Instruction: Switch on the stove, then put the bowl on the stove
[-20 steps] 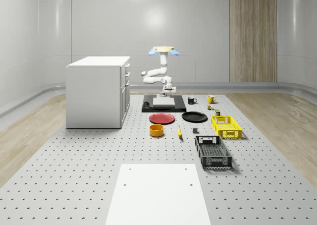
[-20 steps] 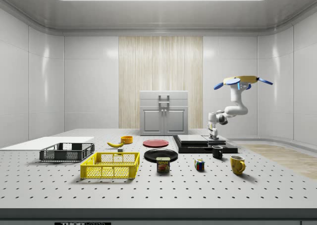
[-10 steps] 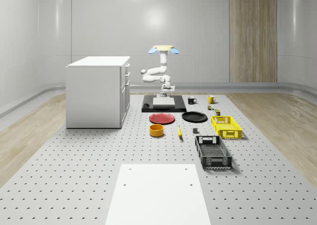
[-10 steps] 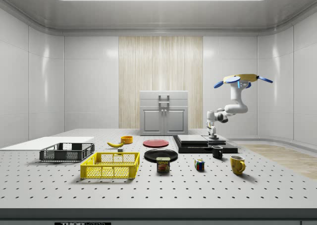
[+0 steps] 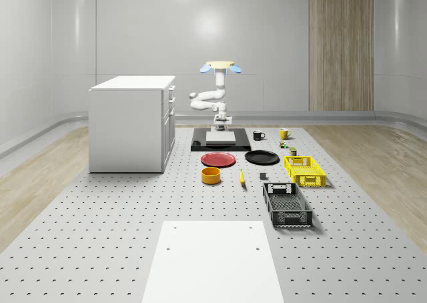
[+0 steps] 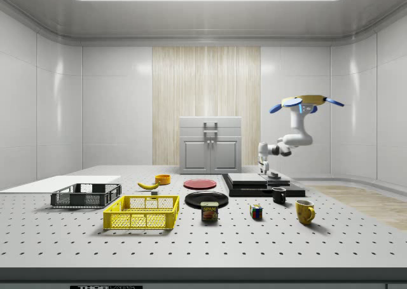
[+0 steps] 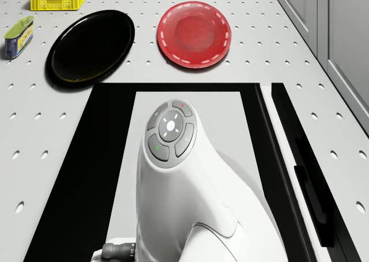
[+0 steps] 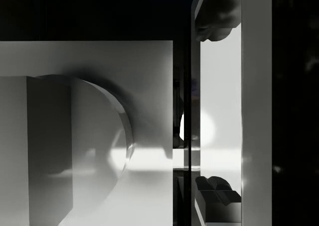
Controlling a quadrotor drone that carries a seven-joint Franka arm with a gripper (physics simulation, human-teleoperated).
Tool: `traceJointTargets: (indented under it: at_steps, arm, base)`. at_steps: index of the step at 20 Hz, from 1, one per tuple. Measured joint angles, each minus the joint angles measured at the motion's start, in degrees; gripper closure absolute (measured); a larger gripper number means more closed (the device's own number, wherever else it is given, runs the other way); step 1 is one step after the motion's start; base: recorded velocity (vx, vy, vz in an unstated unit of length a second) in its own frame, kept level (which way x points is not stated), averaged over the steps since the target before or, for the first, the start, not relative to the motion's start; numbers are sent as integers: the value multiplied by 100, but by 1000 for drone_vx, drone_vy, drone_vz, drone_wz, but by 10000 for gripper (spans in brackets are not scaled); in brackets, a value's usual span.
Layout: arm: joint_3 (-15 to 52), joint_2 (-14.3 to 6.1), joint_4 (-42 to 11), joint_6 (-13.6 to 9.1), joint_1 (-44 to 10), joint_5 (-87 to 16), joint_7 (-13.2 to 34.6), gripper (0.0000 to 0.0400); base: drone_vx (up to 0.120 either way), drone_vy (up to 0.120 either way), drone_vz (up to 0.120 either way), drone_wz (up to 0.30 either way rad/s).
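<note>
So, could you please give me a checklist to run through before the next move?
1. Drone hovers over the stove: ok.
2. Tool is down close over the stove's top: ok.
3. Tool is empty, with its fingers apart: ok.
4. Stove is switched on: cannot tell; no light or switch position is readable.
5. Stove's grey plate has room for the bowl: ok.
6. Bowl stands upright on the table, in front of the red plate, with nothing on it: ok.
</note>
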Motion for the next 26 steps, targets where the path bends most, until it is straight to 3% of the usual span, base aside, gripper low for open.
traceJointTargets:
  at_steps: [26]
  arm:
    - [35, -251, 17, 231, 70, 118, -88, 0]
  base:
    - [120, 8, 3, 0]
